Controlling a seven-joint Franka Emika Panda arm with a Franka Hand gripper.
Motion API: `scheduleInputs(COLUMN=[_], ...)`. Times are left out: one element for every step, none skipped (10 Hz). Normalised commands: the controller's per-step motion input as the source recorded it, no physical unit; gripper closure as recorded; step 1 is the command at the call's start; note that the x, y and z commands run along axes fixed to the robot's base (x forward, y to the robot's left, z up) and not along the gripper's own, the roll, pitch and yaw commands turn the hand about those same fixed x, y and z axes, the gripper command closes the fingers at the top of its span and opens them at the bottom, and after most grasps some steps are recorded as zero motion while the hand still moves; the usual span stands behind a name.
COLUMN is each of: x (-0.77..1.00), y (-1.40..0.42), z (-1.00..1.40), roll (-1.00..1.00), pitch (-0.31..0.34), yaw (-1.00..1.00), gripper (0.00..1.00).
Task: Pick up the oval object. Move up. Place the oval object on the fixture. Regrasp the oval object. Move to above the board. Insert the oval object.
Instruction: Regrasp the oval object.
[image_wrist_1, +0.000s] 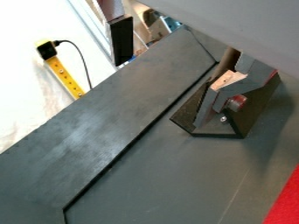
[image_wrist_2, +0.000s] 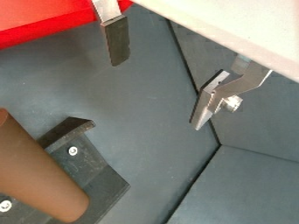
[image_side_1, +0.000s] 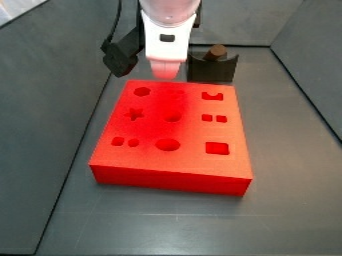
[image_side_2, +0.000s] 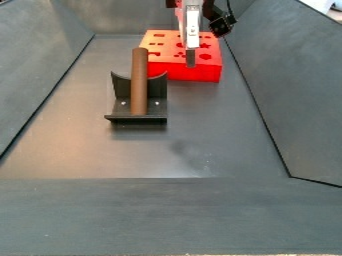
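The oval object (image_side_2: 135, 75) is a slim brown peg leaning at a slant in the dark fixture (image_side_2: 136, 108). In a wrist view the oval object (image_wrist_2: 35, 179) rises from the fixture (image_wrist_2: 84, 156) off to one side of the fingers. My gripper (image_wrist_2: 158, 94) is open, with only grey floor between its silver fingers (image_wrist_2: 114, 39). In both side views the gripper (image_side_2: 191, 58) (image_side_1: 163, 68) hangs by the edge of the red board (image_side_2: 174, 68) (image_side_1: 167, 150) that faces the fixture (image_side_1: 214, 70). It touches neither the peg nor the board.
Dark sloping walls (image_side_2: 54, 90) enclose the grey floor (image_side_2: 201, 150) on all sides. A floor seam (image_wrist_1: 140, 131) runs beneath the gripper. A corner of the board (image_wrist_1: 286, 199) shows in a wrist view. A yellow strip and a cable (image_wrist_1: 65, 70) lie outside the wall.
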Motion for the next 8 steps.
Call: scheduleInputs(x=[1.0,1.0,1.0,1.0,1.0,1.0,1.0,1.0], y=[-0.02,-0.02,-0.02,-0.02,-0.01,-0.01,-0.01,-0.01], z=[-0.02,-0.03,-0.03,-0.03,-0.04,-0.04,-0.05,-0.05], roll=[0.05,0.06,0.07,0.1,0.11,0.11,0.1,0.1], pitch=[-0.109,-0.099,-0.096,-0.074,-0.061,-0.025,0.007,0.05], yaw=[0.13,0.08,0.05,0.0,-0.02,-0.04,-0.05,-0.05], gripper=[0.0,0.0,0.0,0.0,0.0,0.0,0.0,0.0])
